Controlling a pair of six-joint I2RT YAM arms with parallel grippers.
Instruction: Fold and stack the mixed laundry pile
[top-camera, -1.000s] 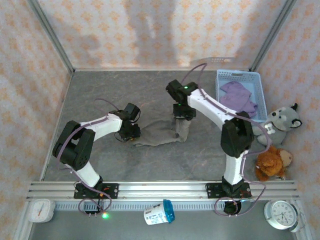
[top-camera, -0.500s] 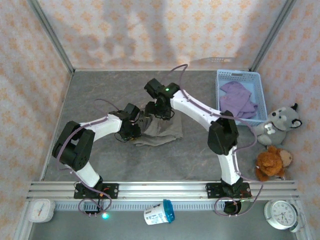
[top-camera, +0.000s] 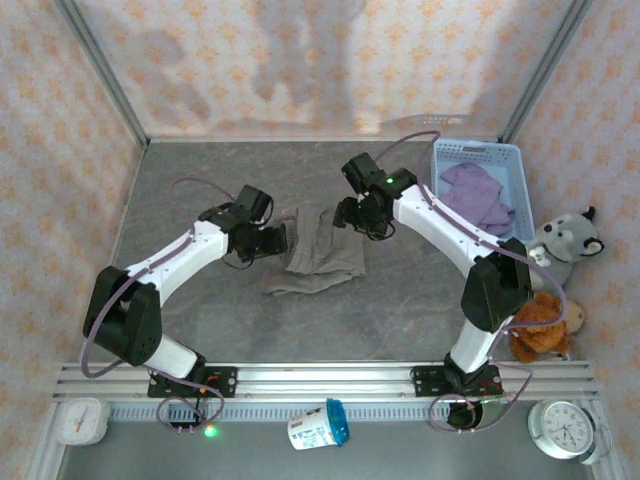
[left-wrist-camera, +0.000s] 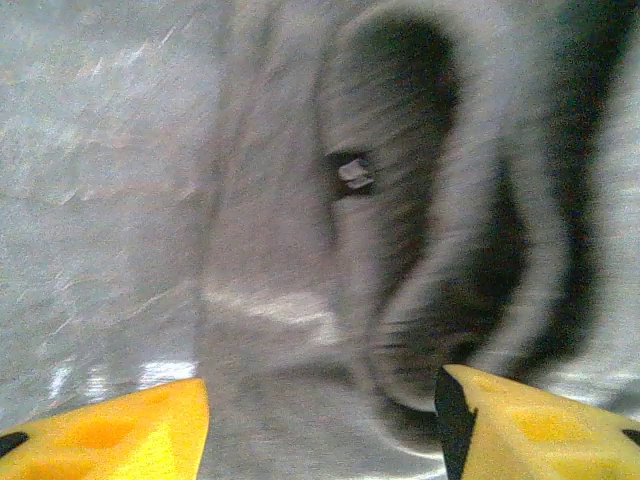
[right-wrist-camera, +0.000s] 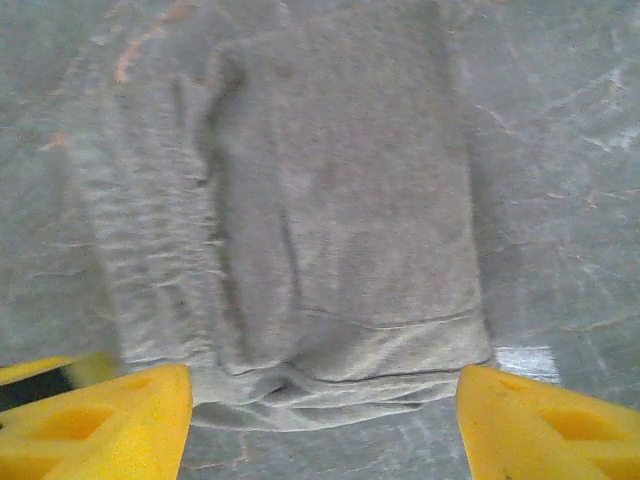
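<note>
Under the left end effector (left-wrist-camera: 322, 425), blurred olive-grey garment (left-wrist-camera: 280, 250), perhaps folded.

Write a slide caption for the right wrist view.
Open right gripper over the folded olive-grey cloth garment on the grey table.

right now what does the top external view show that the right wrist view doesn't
Top external adds the rest of the left claw, the blue basket holding the lavender T-shirt, and the plush wolf. Right wrist adds the hem seam and stacked layers at the fold's edge, between its yellow fingertips. Both share the olive-grey garment lying folded on the table, right claw open over it.
</note>
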